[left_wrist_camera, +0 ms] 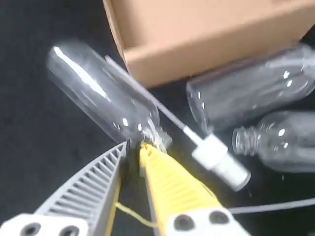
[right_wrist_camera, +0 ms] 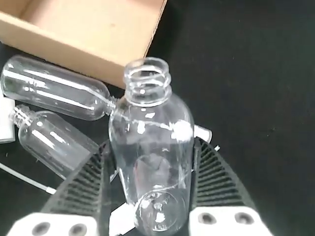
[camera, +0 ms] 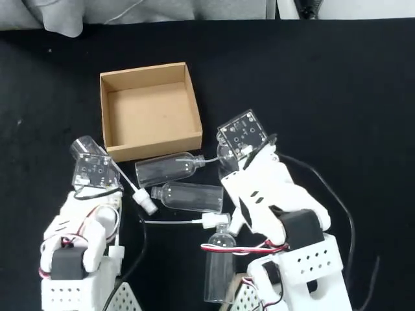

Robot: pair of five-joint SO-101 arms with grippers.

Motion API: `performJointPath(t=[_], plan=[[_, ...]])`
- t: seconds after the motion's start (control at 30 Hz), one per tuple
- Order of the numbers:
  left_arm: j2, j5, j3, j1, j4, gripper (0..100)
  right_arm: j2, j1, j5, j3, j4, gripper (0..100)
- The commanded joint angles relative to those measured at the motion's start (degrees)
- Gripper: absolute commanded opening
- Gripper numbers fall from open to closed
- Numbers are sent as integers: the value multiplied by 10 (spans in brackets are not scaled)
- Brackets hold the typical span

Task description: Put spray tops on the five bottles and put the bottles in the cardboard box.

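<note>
five clear bottles [camera: 191,196]: two lying side by side at centre, one at 6 o'clock, one bottle [right_wrist_camera: 147,123] clamped by its body in right gripper [right_wrist_camera: 151,143], one at 9 o'clock with narrow left gripper [left_wrist_camera: 132,146] at its neck. several loose spray tops [camera: 146,202]. one box [camera: 150,110] at 11 o'clock. black table [camera: 324,97]; grey cloth [camera: 58,16] at 12.

White printed shells and black motors make up the left arm [camera: 70,228] and right arm [camera: 266,183], with red, white and black cables [camera: 224,248]. The left tool [left_wrist_camera: 132,146] pairs grey and yellow ribbed fingers. The right tool [right_wrist_camera: 152,145] has black ones.
</note>
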Motion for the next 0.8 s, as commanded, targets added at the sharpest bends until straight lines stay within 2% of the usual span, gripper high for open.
performJointPath(t=[0.0,0.2,0.37,0.77], plan=[[-4,-8,-72,-8,0,39,-10,-9,-5,-3,-18,92],[-3,-10,-83,-7,-4,44,-10,-9,-5,-3,-18,92],[-2,-10,-117,-9,-53,41,-10,-9,-5,-3,-18,92],[3,-6,-165,-7,-18,39,-10,-9,-5,12,-35,92]])
